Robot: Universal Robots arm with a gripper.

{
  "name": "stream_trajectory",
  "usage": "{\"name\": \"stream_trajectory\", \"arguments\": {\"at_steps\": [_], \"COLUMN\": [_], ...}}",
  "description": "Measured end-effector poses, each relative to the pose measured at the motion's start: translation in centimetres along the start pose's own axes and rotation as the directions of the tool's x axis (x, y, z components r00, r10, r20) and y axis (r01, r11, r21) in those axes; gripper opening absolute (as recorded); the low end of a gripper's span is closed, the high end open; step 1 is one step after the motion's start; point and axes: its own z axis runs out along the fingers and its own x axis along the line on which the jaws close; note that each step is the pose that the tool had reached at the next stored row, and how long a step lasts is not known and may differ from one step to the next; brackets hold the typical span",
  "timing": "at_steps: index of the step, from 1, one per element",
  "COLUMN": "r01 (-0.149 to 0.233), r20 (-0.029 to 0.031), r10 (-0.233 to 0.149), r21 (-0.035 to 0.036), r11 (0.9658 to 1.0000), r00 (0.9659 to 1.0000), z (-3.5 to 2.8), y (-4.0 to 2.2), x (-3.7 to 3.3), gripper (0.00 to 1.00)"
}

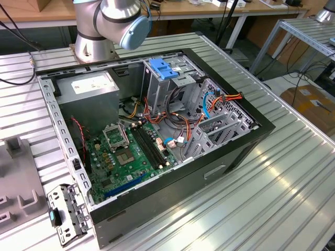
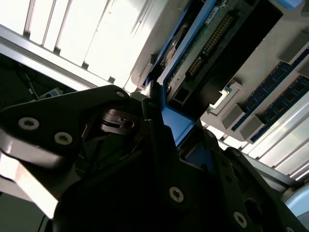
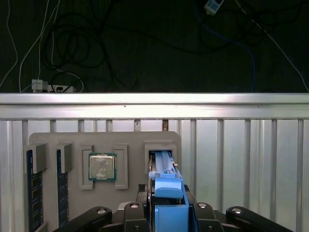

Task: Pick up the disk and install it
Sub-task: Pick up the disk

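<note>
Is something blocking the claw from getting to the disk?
Nothing visible does. In the first wrist view the claw is right up against the disk, which stands on edge in a slot of the grey holder.

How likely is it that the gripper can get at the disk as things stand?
Likely yes: in the first wrist view the gripper sits right at the disk, standing on edge in the grey tray, with nothing between them.

The disk [image 2: 208, 42], framed in blue, is seen edge-on and is clamped by the gripper [image 2: 176, 122]; memory modules [image 2: 282, 89] are seen near it.
</note>
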Motion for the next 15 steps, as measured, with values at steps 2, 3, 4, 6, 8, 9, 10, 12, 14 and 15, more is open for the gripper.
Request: {"name": "stream_trajectory", "arguments": {"at_steps": [2,3,4,6,8,9,10,12,14,15], "r01": [-0.002,-0.007,-0.008,-0.008,-0.008,-0.008,-0.009,-0.009,-0.009,-0.009], "r20": [0.0000,0.0000,0.0000,-0.0001,-0.0001,0.0000,-0.0001,0.0000,0.0000,0.0000], "r10": [0.002,0.007,0.008,0.008,0.008,0.008,0.009,0.009,0.009,0.009], "r21": [0.0000,0.0001,0.0002,0.0001,0.0001,0.0001,0.0001,0.0001,0.0002,0.0002], "r11": [1.0000,1.0000,1.0000,1.0000,1.0000,1.0000,1.0000,1.0000,1.0000,1.0000], "r00": [1.0000,1.0000,1.0000,1.0000,1.0000,1.0000,1.0000,1.0000,1.0000,1.0000], "z": [0.00,0.00,0.00,0.00,0.00,0.00,0.00,0.00,0.00,0.00], "y": [0.00,0.00,0.00,0.00,0.00,0.00,0.00,0.00,0.00,0.00], "x": [0.00,0.00,0.00,0.00,0.00,0.00,0.00,0.00,0.00,0.00], "gripper": [0.37,0.37,0.37,0.37,0.37,0.37,0.37,0.37,0.37,0.37]}}
